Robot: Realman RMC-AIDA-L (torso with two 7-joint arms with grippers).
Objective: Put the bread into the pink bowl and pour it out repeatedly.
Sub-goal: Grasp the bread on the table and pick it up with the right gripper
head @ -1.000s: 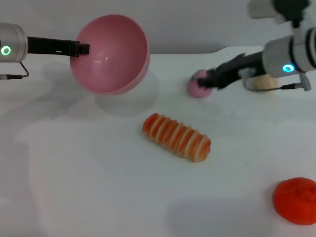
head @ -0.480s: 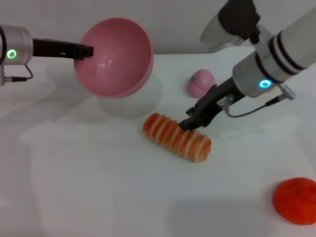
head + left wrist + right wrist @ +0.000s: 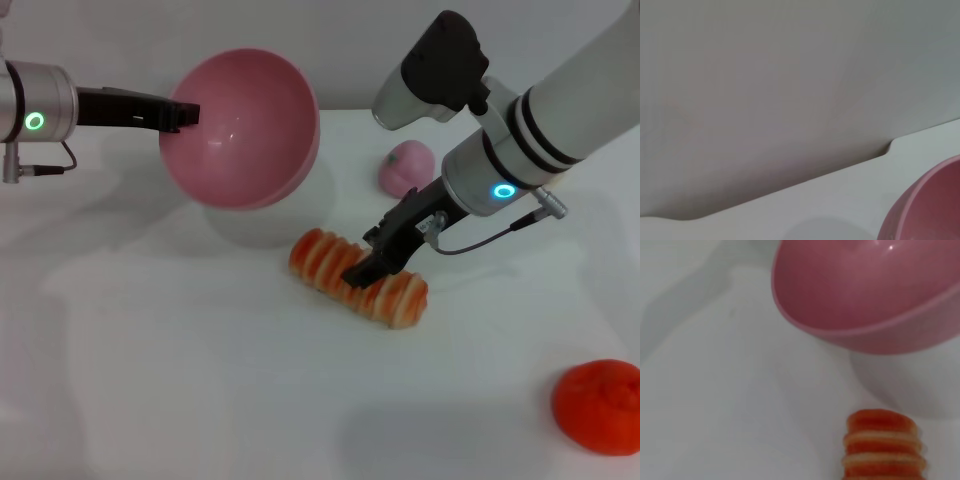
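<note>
While the left gripper holds the round pink plastic bowl tilted aloft at 11 o'clock, the right gripper has dropped onto the ridged orange-and-cream toy bread lying mid-table; its fingers are partly open, so pickup looks imminent.

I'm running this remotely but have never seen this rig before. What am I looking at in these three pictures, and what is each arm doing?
It is a two-armed robot at a white table. The wide picture comes from its head camera, looking down; the other two come from cameras on its wrists.

The left gripper holds the pink bowl by its rim, lifted off the table and tipped, empty. The left wrist view shows only the bowl's edge, the wall and a strip of the table.

The right gripper is down on the striped bread, which lies on the table; it has not gripped it. Its wrist view shows the bread with the bowl beyond it.

A pink peach toy and an orange-red round toy lie aside.
</note>
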